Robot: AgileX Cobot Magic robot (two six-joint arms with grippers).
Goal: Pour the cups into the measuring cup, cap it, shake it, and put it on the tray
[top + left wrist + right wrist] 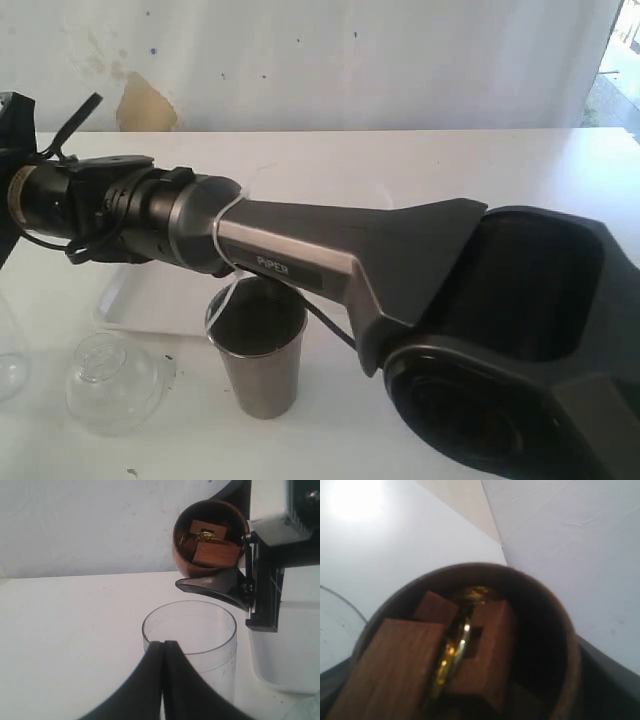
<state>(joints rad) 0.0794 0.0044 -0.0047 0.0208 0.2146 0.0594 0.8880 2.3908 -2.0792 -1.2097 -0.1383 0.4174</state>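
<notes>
Right claw is clamped on the wooden cup and holds it in the air, tipped far over on its side. One dark finger lies along the cup's wall. The cup's rim hangs close over the measuring cup without touching it. Wooden blocks and a gold-coloured ring sit at the cup's mouth.

Left claw has its fingers pressed together, with nothing seen between them. Their tips are at the measuring cup's rim; whether they touch it I cannot tell.

From the exterior view, the right arm crosses low from the right to the far left, passing over the tray and close above the steel tumbler. The tumbler stands upright just near of the tray's near rim. A clear domed top lies to its left, by the table's near edge. Beyond the arm, the white tabletop runs back to the wall.

The arm carries the word "PIPER". The measuring cup's printed marks are too faint to read.
</notes>
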